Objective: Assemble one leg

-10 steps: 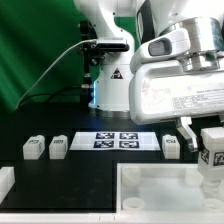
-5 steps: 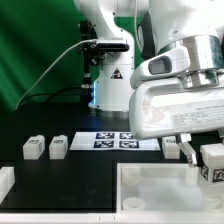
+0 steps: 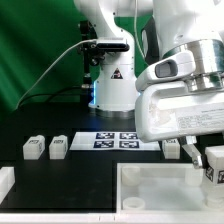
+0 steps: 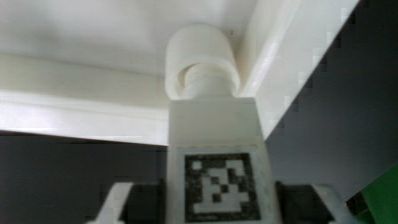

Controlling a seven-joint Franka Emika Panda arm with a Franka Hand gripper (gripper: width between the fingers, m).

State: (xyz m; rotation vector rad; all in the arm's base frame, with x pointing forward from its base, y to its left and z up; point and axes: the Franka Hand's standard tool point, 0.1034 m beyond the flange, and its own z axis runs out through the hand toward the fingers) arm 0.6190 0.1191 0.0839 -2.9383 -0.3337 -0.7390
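Leg (image 4: 217, 140) is clamped in my gripper (image 4: 217, 200), its long axis running straight out from my fingers toward the base's (image 4: 89, 70) rounded mount (image 4: 199, 60), just beyond its free end.

**Robotics laboratory: tabletop assembly bench**

Setting: an experimental rig, not a home or a shop.

Evidence:
- A white industrial robot arm (image 3: 108, 60) bears a triangular warning label (image 3: 116, 75), and a cable (image 3: 45, 70) loops in to it.
- A plain green backdrop (image 3: 35, 40) closes off the rear.
- The table (image 3: 85, 165) is matte black.
- The marker board (image 3: 118, 140) lies flat on the table and shows four black-and-white tags.
- Loose white parts lie in a row, each leg (image 3: 33, 148) carrying its own square tag.
- A white moulded base (image 3: 150, 172) sits at the front.
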